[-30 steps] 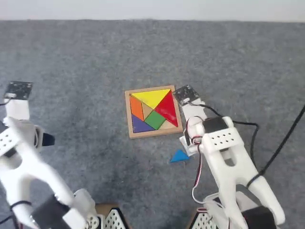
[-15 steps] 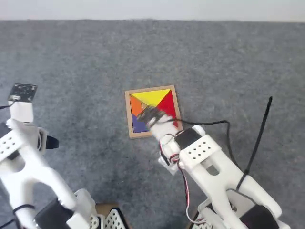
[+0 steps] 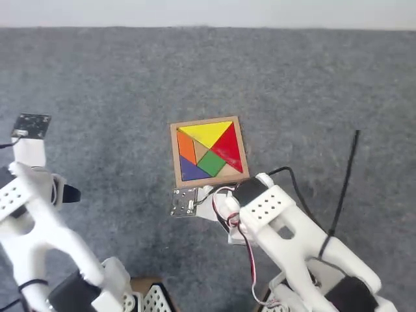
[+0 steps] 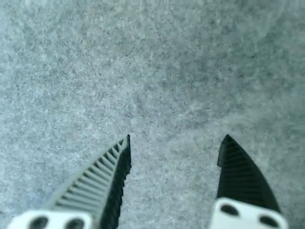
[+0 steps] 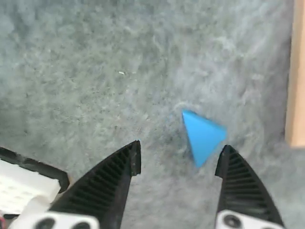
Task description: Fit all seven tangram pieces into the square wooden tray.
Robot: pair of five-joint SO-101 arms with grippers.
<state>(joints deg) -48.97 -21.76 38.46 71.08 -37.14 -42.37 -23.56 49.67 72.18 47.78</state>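
five pieces sit in the square wooden tray (image 3: 208,183) in the high view: yellow triangle (image 3: 207,133), red triangle (image 3: 227,151), orange piece (image 3: 186,147), purple piece (image 3: 188,170), green square (image 3: 211,164). bare wood shows at the centre and the near right corner, so it reads as not done yet. your right arm (image 3: 279,211) is folded low just in front of the tray's near edge. the left arm (image 3: 29,195) sits well off to the side, prob to keep out of the way.

left wrist view: left gripper (image 4: 176,140) has its jaws spread wide over plain grey carpet (image 4: 152,57), w/ nothing between them.

right wrist view: right gripper (image 5: 182,147) is spread wide too. the small blue triangle piece (image 5: 202,135) lies flat on the carpet, partly between the tips and just beside one finger, near the tray's rim. looks lined up for a pick, but you'd want to centre on it first, or one jaw may land on top.
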